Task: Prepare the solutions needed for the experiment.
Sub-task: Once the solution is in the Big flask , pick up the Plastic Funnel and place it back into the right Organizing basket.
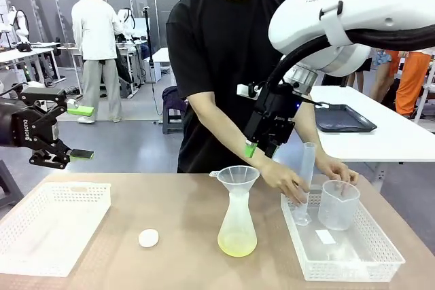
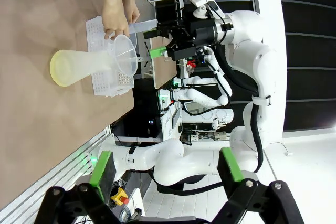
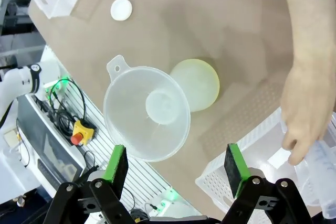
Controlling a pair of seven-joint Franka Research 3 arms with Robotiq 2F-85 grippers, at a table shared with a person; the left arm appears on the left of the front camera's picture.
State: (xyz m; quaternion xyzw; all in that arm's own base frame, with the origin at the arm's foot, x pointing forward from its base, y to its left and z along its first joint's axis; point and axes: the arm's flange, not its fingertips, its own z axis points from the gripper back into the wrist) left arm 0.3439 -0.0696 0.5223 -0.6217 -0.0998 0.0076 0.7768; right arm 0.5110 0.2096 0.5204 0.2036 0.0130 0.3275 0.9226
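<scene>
Right claw (image 3: 176,163) stands wide and empty, just above the funnel (image 3: 147,113). In the front view its two fingers show side by side. Left claw (image 1: 81,132), also wide and empty, hangs in the air above the left basket (image 1: 54,186). The funnel sits in the flask (image 1: 237,212), with the solutions (image 1: 237,242) pooled at the flask's bottom, mid-counter (image 1: 170,205). A person's hand (image 1: 289,181) grips a cylinder (image 1: 309,157) in the right basket (image 1: 353,264), covering the cylinder's middle.

Bright, even overhead light. Soft shadows lie beside the flask (image 1: 237,216) and cap (image 1: 148,238). The solutions (image 1: 237,243) glow, lit through. The white arm (image 1: 353,11) at upper right glares slightly. Wrist views bend toward their edges.
</scene>
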